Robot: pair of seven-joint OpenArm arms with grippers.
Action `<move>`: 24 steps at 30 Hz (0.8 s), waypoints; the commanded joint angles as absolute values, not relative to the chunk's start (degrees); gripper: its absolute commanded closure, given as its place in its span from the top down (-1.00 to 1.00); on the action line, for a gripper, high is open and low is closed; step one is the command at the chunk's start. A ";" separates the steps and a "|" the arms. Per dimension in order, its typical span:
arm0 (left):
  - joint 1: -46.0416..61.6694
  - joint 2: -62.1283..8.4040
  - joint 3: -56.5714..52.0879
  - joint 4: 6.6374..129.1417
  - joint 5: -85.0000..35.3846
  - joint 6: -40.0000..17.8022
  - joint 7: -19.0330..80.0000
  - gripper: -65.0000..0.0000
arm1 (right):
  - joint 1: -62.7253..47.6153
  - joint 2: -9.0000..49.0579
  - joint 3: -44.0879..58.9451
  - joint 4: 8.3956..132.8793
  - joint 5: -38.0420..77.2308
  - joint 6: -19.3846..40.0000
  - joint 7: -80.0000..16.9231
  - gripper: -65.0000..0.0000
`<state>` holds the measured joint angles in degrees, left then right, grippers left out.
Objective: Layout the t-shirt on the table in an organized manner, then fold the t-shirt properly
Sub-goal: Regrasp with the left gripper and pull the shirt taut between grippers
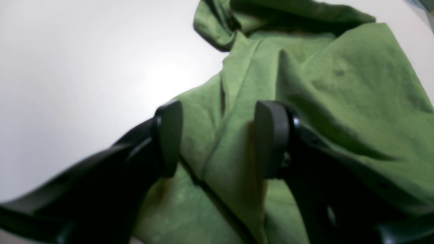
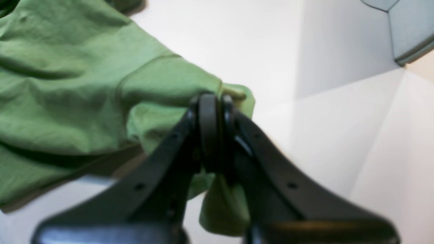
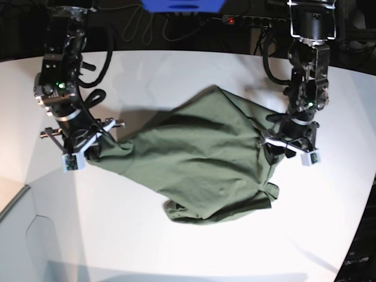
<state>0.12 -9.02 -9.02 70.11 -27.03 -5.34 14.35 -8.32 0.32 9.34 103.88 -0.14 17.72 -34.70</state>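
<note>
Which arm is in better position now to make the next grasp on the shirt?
The left gripper: its open jaws straddle a fold of the t-shirt, likely ready to close. The right gripper is already shut on a cloth edge.

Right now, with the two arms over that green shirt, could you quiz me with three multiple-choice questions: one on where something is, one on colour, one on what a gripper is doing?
1. Where does the t-shirt lie?
A. bunched on the table between the two arms
B. hanging off the table edge
C. folded in a neat square

2. What colour is it?
A. blue
B. olive green
C. red

3. What is the right gripper doing?
A. pinching shirt cloth
B. standing wide open
C. resting on bare table

Answers: A, the base view shows it crumpled between the arms; B, green in every view; A, cloth is squeezed between its closed jaws.
</note>
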 commanded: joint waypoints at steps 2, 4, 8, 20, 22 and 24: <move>-0.75 -9.36 -9.27 70.81 -27.21 -5.58 12.88 0.01 | -7.60 0.66 9.45 104.31 0.13 17.98 -33.19 -1.00; -1.01 -9.27 -9.27 69.23 -27.21 -5.58 12.88 0.01 | -7.34 0.66 9.45 103.43 0.13 17.98 -33.19 -1.00; -3.03 -9.19 -9.19 66.51 -27.47 -5.58 13.32 0.01 | -7.25 0.75 9.45 102.64 0.04 17.98 -33.19 -1.00; -3.21 -9.63 -9.10 65.80 -27.21 -5.67 13.32 -0.59 | -7.08 1.71 9.45 102.64 0.04 17.98 -33.19 -1.00; -3.21 -9.71 -9.10 65.80 -27.21 -5.58 13.32 -0.89 | -7.08 2.51 9.54 102.64 0.04 17.98 -33.19 -1.00; -3.21 -9.80 -9.10 65.80 -27.21 -5.58 13.32 -1.00 | -7.08 2.86 9.54 102.64 0.04 17.98 -33.19 -1.00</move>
